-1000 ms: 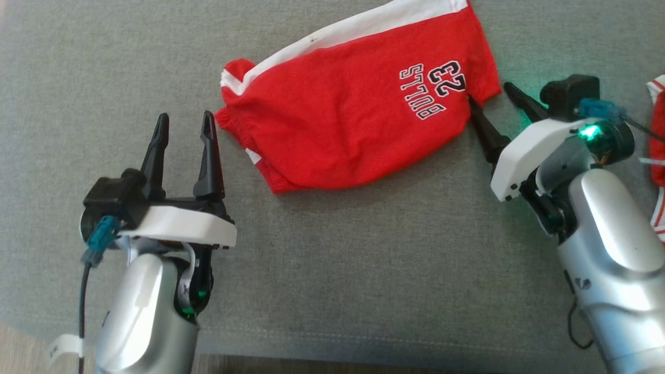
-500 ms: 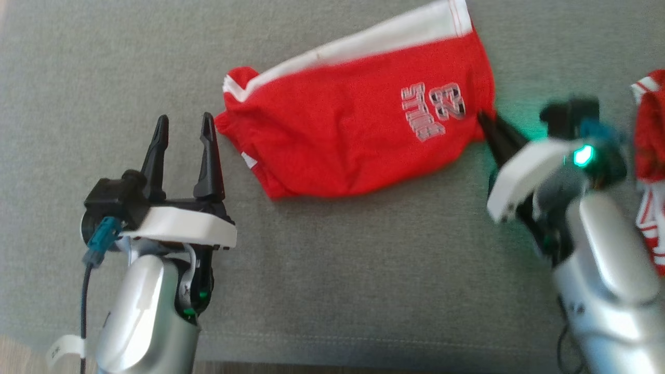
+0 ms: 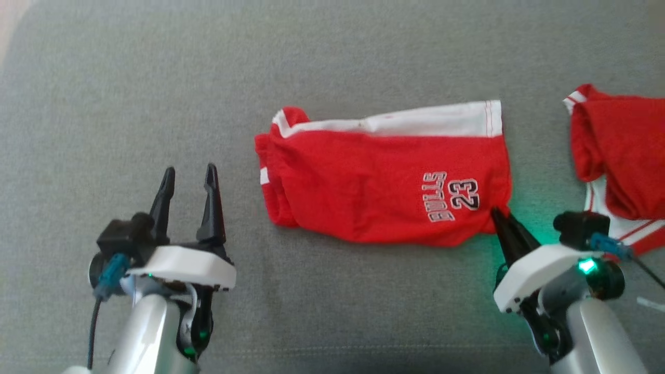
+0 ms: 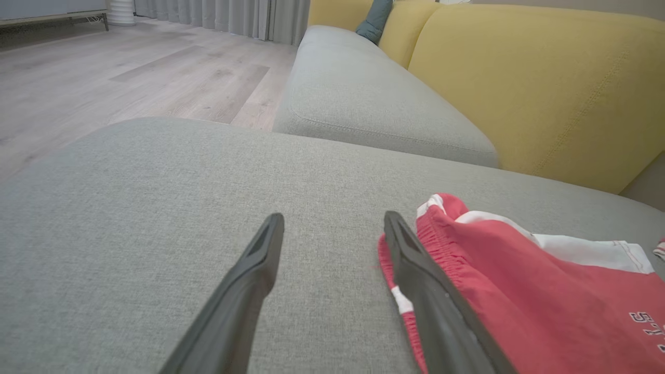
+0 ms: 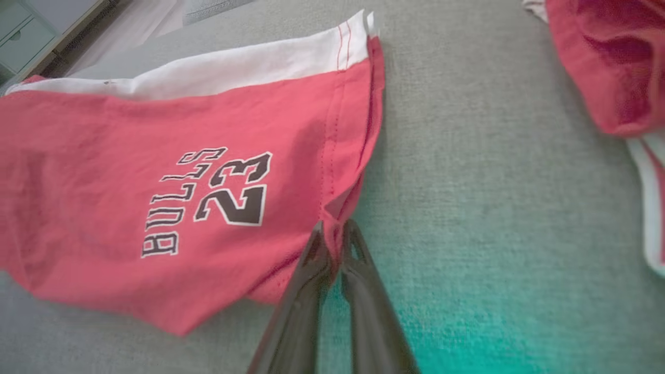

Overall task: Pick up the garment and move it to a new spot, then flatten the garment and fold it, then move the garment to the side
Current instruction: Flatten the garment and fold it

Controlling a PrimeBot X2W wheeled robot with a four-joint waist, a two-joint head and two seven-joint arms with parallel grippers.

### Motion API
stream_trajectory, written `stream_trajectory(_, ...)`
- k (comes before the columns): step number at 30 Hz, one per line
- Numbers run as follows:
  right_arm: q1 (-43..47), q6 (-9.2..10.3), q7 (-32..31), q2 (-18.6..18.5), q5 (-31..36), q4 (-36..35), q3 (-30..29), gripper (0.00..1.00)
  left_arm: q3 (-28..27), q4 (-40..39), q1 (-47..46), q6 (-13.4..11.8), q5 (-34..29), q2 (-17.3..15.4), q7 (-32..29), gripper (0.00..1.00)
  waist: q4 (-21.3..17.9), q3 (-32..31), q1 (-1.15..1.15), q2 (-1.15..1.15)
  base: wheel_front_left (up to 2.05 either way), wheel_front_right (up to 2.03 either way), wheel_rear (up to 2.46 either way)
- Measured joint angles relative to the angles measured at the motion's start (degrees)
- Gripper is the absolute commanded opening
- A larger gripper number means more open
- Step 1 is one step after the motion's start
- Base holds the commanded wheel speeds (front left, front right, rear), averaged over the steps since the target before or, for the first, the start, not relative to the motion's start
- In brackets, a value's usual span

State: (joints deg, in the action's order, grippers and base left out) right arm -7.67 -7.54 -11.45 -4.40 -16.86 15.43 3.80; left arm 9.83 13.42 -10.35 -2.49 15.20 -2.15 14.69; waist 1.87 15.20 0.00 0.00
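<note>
Head view first: the shorts (image 3: 384, 192) lie spread on the grey sofa (image 3: 363, 62), waistband toward the left, white stripe along the far edge, the "BULLS 23" print near the right hem. And there's the change: the right gripper (image 3: 496, 212), which a second ago stood open astride that near right corner, has now snapped shut on it, the two fingers pressed into one dark point at the hem. The whole picture has shifted too, so the camera has swung; I won't credit that to the shorts. A second red garment (image 3: 618, 161) sits well apart on the right. The left gripper (image 3: 189, 174) hangs wide open and empty, just left of the waistband, not touching. Over to the left wrist view: its fingers frame bare sofa, spread wide with nothing between them, and the elastic waistband shows just beside the right-hand finger. Right wrist view now, and this confirms it: the fingers meet on a pinch of red cloth at the hem corner, which puckers up between them, while the rest of the shorts lies on the sofa. What it means, as I read it: the grasp for the folding step is made, folding the hem end over toward the waistband looks next, and the shorts will stay on the sofa while the held corner goes over to the left.
</note>
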Motion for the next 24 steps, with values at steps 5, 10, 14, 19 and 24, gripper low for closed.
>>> stream_trajectory(5,1.5,0.0,0.5,0.3,0.4,0.1,-1.1,0.0,0.0,0.5,1.6,0.0,0.0,0.0,0.0,1.0,-0.7,-2.2,0.0,0.0,0.0,0.0,0.0)
stream_trajectory(10,1.4,0.0,0.5,0.4,0.9,0.6,-1.9,0.0,0.4,0.9,2.0,0.0,0.0,0.0,0.0,1.0,-0.6,-2.7,0.0,0.0,0.0,0.0,0.0)
stream_trajectory(14,0.6,0.0,0.5,0.1,2.0,0.2,-0.3,0.0,0.7,1.1,2.0,0.0,0.0,0.0,0.0,1.0,0.0,-3.0,0.0,0.0,0.0,0.0,0.0)
stream_trajectory(19,-5.2,0.0,-0.8,0.0,2.7,-3.5,7.1,0.0,1.5,1.4,1.9,0.0,0.1,0.0,0.0,1.0,0.9,-4.1,0.0,0.0,0.0,0.0,0.0)
stream_trajectory(24,-10.1,0.0,-2.0,0.1,0.2,-4.7,17.0,0.0,3.0,1.5,1.9,-0.1,1.0,0.0,0.0,1.0,2.7,-5.2,0.0,0.0,0.0,0.0,0.0)
